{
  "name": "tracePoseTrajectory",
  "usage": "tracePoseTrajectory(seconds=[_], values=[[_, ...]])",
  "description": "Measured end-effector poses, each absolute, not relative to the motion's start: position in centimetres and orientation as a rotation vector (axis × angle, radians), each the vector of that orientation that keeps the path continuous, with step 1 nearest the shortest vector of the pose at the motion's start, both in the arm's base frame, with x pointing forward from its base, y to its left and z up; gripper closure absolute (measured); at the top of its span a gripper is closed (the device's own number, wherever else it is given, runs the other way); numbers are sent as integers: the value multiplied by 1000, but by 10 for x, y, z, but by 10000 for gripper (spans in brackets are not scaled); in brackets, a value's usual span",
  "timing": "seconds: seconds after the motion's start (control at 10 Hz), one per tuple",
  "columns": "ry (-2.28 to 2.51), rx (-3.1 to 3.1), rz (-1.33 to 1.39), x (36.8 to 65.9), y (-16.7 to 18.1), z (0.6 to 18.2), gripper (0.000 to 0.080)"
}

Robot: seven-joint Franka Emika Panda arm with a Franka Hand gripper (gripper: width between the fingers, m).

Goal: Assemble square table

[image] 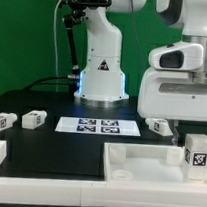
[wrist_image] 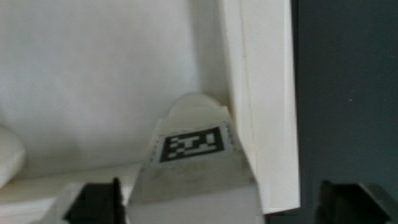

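The square table's slab (image: 137, 162) lies nearest on the black surface (image: 49, 140) — smooth white plastic, flat, with a raised rim. At the slab's end toward the exterior view's right, a tapered white leg block (wrist_image: 196, 150) bearing a black-and-white tag sits by the rim. It lies between the dark fingers (wrist_image: 98, 203) of the hand (wrist_image: 222, 205) — spread wide, a gap showing, gripping nothing. Beyond the slab lie three more short blocky legs (image: 34, 118) and the thin, flat marker board (image: 100, 125).
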State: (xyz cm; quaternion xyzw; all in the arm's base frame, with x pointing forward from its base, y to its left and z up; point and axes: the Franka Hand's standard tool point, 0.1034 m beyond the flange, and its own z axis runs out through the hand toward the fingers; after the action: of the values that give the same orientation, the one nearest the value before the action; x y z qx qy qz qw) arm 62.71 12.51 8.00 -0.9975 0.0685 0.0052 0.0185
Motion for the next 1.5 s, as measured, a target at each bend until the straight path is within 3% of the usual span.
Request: tracePoseTrajectory(seconds=[0.2,0.6,1.2,1.5], values=[[329,-3088,20,627,124,80,506],[913,-2974,51,627,122,78,506],[2071,-2215,167,631,123,76,506],[1963,-2314,153,631,124,76,505]])
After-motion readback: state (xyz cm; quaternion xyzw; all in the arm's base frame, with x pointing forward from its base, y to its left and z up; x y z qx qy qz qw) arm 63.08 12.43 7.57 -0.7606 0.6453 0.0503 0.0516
